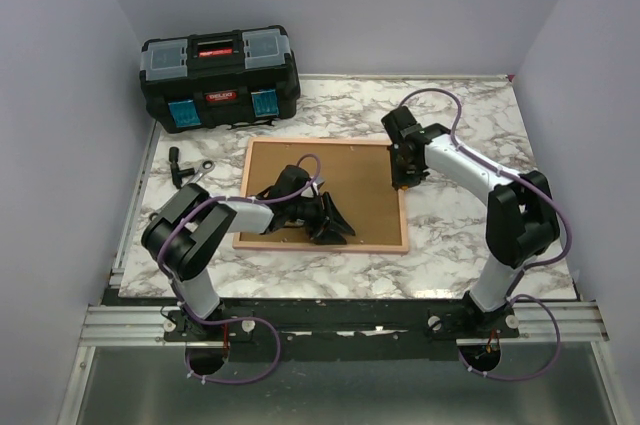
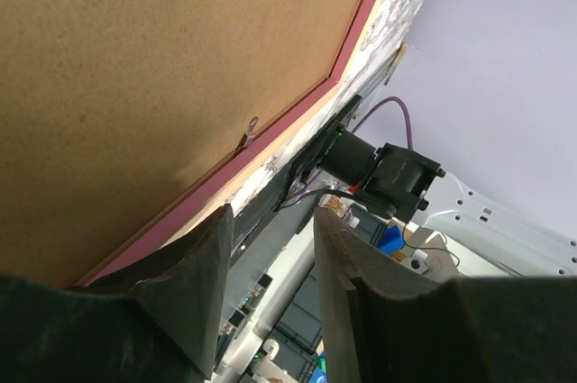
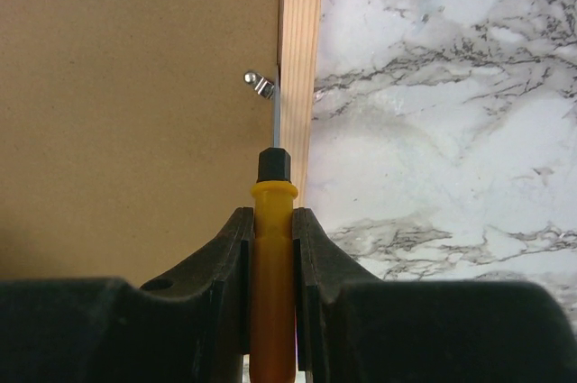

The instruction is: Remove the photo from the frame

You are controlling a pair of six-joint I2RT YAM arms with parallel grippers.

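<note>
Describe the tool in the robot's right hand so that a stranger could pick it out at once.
On the marble table lies a picture frame, brown backing board up. At its right edge the right hand grips a screwdriver, blade at a small metal tab. Its orange-yellow handle sets it apart from the dark tools beside the toolbox.

The left arm (image 1: pixel 190 235) folds sharply at the elbow and reaches right, with its wrist low over the table. The left gripper (image 2: pixel 270 221) has its jaws apart, with nothing between them. The right arm (image 1: pixel 515 215) bends at the elbow and stretches forward and left, wrist tipped down. The right gripper (image 3: pixel 271 221) is clamped on a screwdriver (image 3: pixel 272 302) by its handle.
</note>
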